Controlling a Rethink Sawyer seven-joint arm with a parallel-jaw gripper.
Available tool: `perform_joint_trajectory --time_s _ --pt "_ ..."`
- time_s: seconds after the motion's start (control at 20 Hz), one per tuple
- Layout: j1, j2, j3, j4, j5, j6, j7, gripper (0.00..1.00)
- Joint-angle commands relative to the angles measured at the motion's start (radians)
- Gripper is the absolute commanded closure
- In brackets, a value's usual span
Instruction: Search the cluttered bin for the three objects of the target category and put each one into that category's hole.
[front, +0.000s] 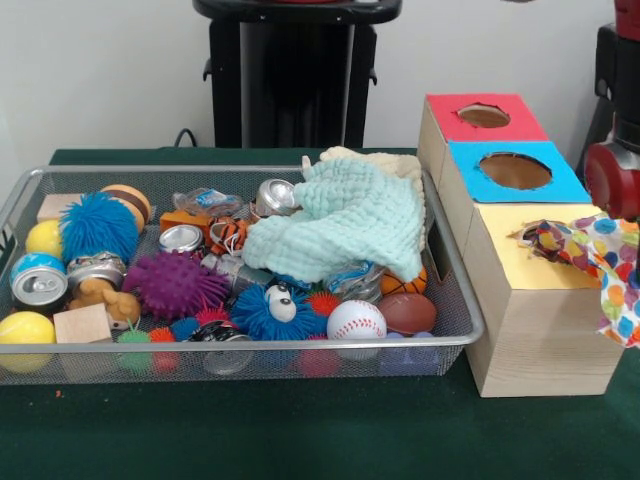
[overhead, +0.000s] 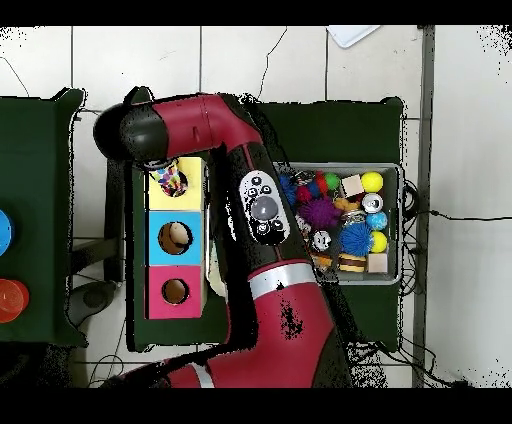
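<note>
Over the yellow box (front: 540, 300), at the front view's right edge: one dotted cloth (front: 585, 255), bunched, part lying across the hole (overhead: 172, 183) and part hanging off the box's right side. Hole itself is covered in the front view; overhead it shows filled with dotted fabric. Arm (overhead: 215, 125) reaches across from the robot's base to end above this box; the gripper is hidden under the arm's head overhead and cut off at the frame edge in front, but its fingers hold the cloth. Key relation: cloth sits on the hole, with its outer end held in the closed gripper, so the coming move likely turns on pushing or dropping straight down. Blue box (front: 515, 172) and red box (front: 483, 116): holes open, empty. Bin (front: 455, 305), beside the boxes: mint cloth (front: 350, 215) on top, cream cloth (front: 395, 162) behind it, balls, cans, spiky toys. No other dotted cloths visible there; any remaining would lie buried.
</note>
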Motion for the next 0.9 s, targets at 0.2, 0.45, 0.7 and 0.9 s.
perform_joint_trajectory --time_s 0.2,0.45,0.7,0.9 --pt "0.026 0.026 -0.075 0.052 -0.084 0.212 -0.087 1.00" --pt "0.022 0.029 -0.057 0.046 -0.070 0.279 -0.092 1.00" --pt "0.005 0.067 -0.013 0.063 -0.007 0.321 -0.064 1.00" --pt "-0.002 0.091 0.000 0.089 0.022 0.293 -0.037 1.00"
